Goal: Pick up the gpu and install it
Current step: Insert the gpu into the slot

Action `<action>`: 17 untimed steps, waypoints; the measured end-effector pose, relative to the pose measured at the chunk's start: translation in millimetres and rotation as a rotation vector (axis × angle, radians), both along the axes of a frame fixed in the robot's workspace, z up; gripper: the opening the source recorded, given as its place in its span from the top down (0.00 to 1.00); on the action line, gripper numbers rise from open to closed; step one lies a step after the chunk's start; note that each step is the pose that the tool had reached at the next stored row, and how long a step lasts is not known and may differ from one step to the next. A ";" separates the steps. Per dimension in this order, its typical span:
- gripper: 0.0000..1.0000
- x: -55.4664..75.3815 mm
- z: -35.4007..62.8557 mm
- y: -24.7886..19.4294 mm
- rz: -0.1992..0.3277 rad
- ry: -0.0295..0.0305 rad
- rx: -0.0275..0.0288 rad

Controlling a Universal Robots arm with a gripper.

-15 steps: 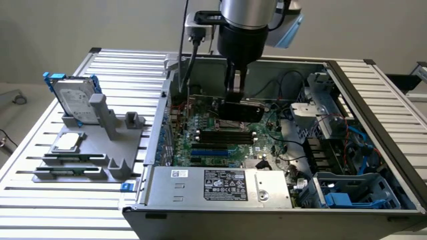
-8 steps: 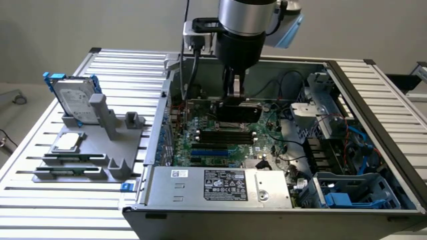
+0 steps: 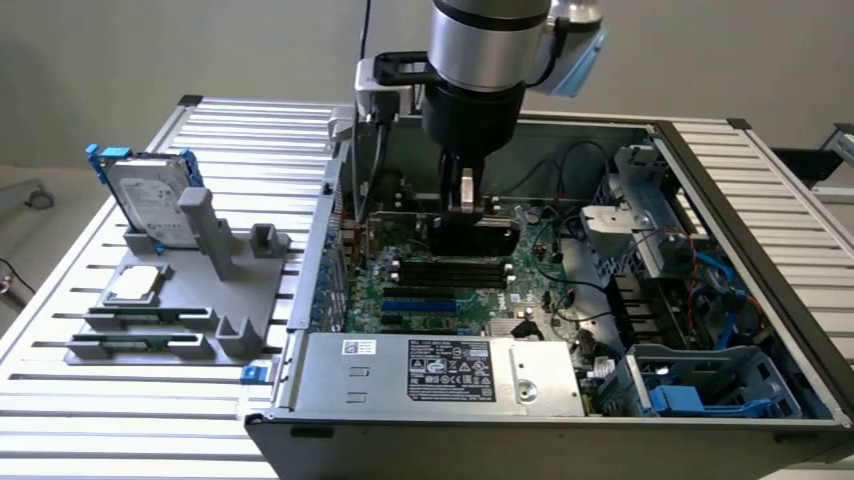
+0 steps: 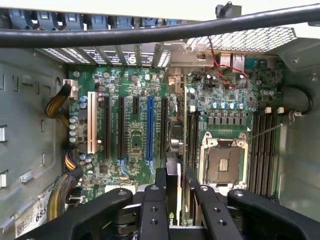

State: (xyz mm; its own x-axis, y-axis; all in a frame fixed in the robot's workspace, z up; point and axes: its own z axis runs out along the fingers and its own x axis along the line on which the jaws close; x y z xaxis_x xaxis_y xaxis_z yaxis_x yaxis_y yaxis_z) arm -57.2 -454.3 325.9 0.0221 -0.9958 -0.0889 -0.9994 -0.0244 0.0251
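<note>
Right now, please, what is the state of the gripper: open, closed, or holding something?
Gripper: closed on the gpu, holding it above the motherboard.

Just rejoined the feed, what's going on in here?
The arm's jaws are closed on the gpu, holding it edge-down inside the open computer case, over the motherboard near its blue expansion slot. Whether it is seated I can't tell. The hard drive stands on the grey rack outside.
</note>
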 end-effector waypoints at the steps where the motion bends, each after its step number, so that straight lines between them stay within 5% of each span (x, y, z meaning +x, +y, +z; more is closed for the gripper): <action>1: 0.74 -1.2 -1.0 -1.8 0.000 -0.0003 0.0000; 7: 0.74 -5.1 -4.7 -11.0 0.000 -0.0008 0.0000; 17: 0.74 -7.9 -10.9 -16.5 0.000 -0.0008 -0.0004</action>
State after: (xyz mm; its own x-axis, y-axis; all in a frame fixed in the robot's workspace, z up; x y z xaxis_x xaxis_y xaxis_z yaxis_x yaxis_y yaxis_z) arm -65.0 -470.8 315.0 0.0225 -0.9958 -0.0884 -0.9994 -0.0247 0.0243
